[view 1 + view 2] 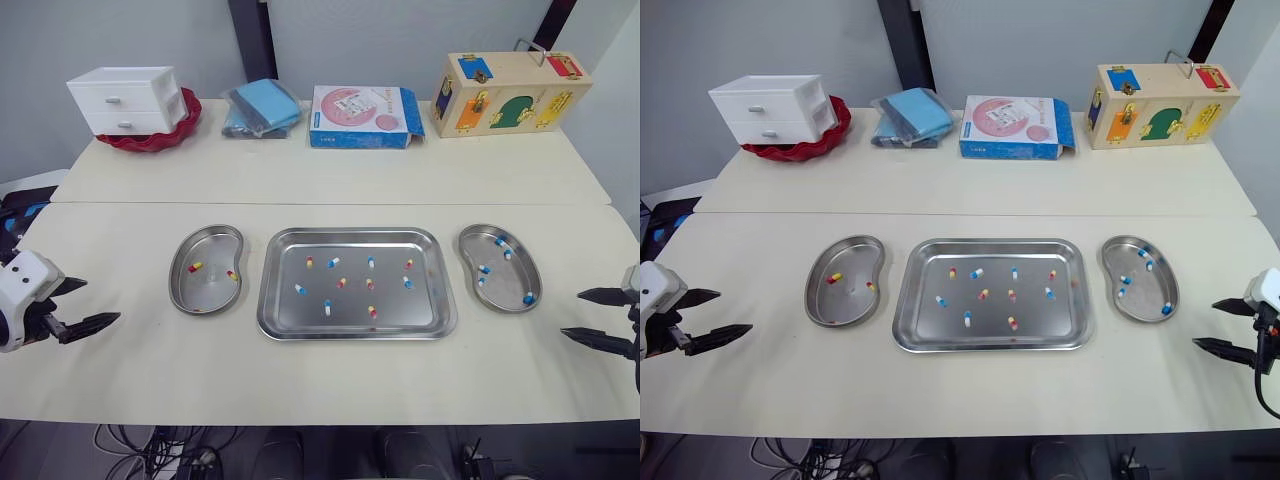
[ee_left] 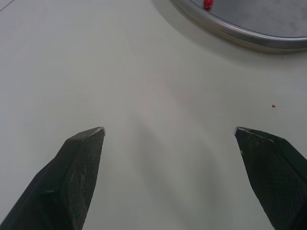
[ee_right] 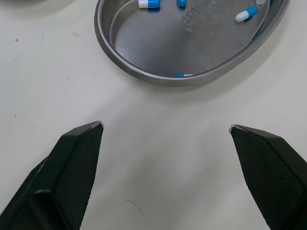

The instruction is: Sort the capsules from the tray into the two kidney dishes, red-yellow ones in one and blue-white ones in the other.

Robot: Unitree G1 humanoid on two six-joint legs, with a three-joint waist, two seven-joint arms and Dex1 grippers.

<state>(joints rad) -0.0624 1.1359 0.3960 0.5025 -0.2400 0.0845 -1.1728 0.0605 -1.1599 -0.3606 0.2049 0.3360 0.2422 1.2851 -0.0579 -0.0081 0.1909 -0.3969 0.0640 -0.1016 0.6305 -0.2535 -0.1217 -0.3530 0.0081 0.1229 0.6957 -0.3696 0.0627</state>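
Left gripper (image 1: 100,300): fingers spread wide, nothing between them, low over bare table (image 1: 300,190), well off to the tray's left and toward its near side.

Right gripper (image 1: 572,313): fingers likewise wide apart and empty, well off to the tray's right, near side.

Left kidney dish (image 1: 210,250): just beside the tray's left edge, not touching it. It holds two red-yellow capsules (image 1: 195,267) for certain, and perhaps a third at the near wall. The left wrist view catches its rim with a red speck inside.

Right kidney dish (image 1: 505,285): just beside the tray's right edge. It holds about five blue-white capsules (image 1: 485,268), scattered.

Tray (image 1: 350,233): steel, rectangular, centred between the dishes. About ten capsules lie loose and spread out on its floor, both colours intermixed, roughly half of each, none touching.

Beyond the tray's far edge, well apart along the table's back: white drawer unit (image 1: 128,98) sitting in a red bowl (image 1: 185,125) (far left), blue packet (image 1: 262,108), flat box (image 1: 362,116), wooden lock box (image 1: 510,92) (far right).
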